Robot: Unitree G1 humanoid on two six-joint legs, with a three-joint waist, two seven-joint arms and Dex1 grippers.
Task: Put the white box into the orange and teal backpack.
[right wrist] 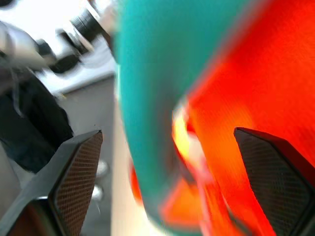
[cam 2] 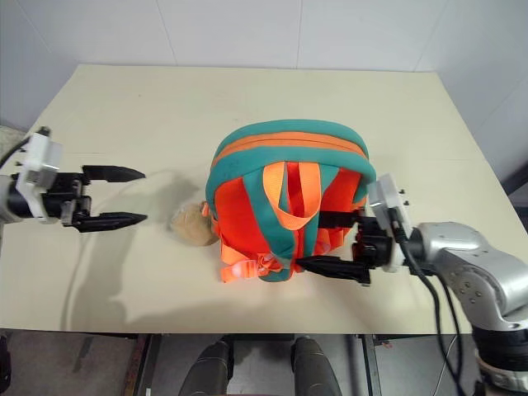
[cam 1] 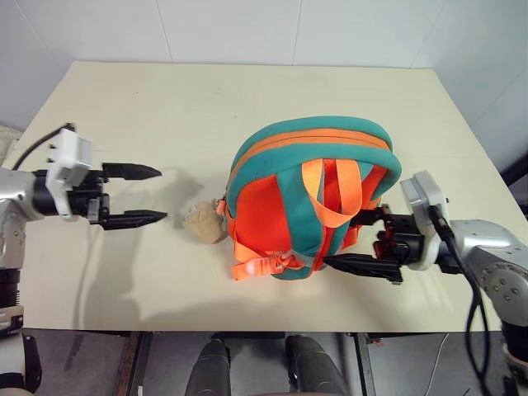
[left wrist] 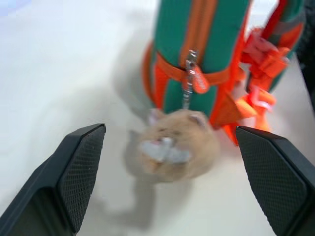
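Observation:
The orange and teal backpack (cam 1: pixel 309 148) stands upright on the table right of centre, straps and orange handles facing the front edge. Its tan plush bear (cam 1: pixel 205 223) rests on the table at its left side. The white box is out of view. My left gripper (cam 1: pixel 160 195) hovers open to the left of the bear, pointing at it, with nothing between its fingers; the left wrist view shows the bear (left wrist: pixel 172 145) beyond them. My right gripper (cam 1: pixel 346 239) is open at the backpack's lower right corner, its jaws standing to either side of the teal and orange fabric (right wrist: pixel 206 98).
The beige table (cam 1: pixel 124 107) stretches bare behind and left of the backpack. Its front edge (cam 1: pixel 247 330) runs well below both grippers. A white wall stands behind the table.

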